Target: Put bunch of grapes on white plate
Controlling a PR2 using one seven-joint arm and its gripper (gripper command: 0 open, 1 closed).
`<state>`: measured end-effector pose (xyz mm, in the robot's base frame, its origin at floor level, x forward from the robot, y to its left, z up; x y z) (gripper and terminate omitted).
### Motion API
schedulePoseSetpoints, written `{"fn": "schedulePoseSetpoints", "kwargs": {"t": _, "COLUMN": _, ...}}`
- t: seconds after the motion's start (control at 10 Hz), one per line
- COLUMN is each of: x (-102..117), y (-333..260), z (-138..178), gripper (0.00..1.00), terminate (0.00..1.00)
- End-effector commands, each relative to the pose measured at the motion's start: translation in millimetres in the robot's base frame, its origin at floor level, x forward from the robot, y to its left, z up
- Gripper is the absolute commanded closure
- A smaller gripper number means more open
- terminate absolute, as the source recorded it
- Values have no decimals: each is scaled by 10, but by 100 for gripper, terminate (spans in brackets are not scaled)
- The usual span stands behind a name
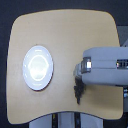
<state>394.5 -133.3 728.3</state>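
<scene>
**Grapes still off the plate, arm right over them**

The bunch of grapes (78,91) shows as a dark narrow streak against the wooden table (65,35), running toward the near edge, on the exterior view's right half. Its upper end disappears under the gripper (78,71), which comes in from the right on a bulky white arm (105,67). Whether the fingers are spread or pinching the stem end I cannot tell; it is too blurred and the arm's body covers them.

The white plate (37,68) sits bare, well apart to the left.

My guess is the pick-up step is done. Next it needs a carry leftward across open tabletop. Nothing stands between them. The bunch's lower tip is near the table's front edge, so dragging it could be risky.
</scene>
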Motion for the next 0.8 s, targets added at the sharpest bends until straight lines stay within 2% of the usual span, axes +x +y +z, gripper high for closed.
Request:
{"fn": "schedulePoseSetpoints", "kwargs": {"t": 0.0, "x": 35, "y": -17, "z": 50, "gripper": 100, "terminate": 0}}
{"fn": "schedulePoseSetpoints", "kwargs": {"t": 0.4, "x": 107, "y": -41, "z": 246, "gripper": 100, "terminate": 0}}
{"fn": "schedulePoseSetpoints", "kwargs": {"t": 0.7, "x": 286, "y": 63, "z": 730, "gripper": 100, "terminate": 0}}
